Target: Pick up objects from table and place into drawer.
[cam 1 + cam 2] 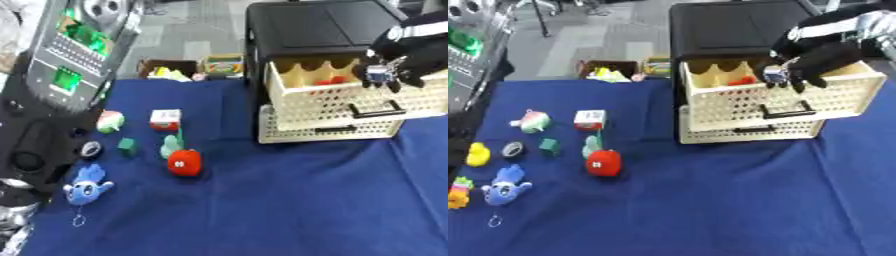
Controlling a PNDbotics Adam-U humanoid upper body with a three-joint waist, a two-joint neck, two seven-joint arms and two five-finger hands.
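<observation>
The right hand hangs empty over the pulled-out upper drawer (745,105), fingers curled — the next object is best let go only once it sits well inside the front wall, clear of the red thing (744,80) already lying in there.

Even, bright overhead light, soft shadows; both views blurred throughout.

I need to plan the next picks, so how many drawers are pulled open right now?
1. The upper drawer is pulled out, with the right hand over it, empty. The lower drawer beneath it sits pushed in.
</observation>
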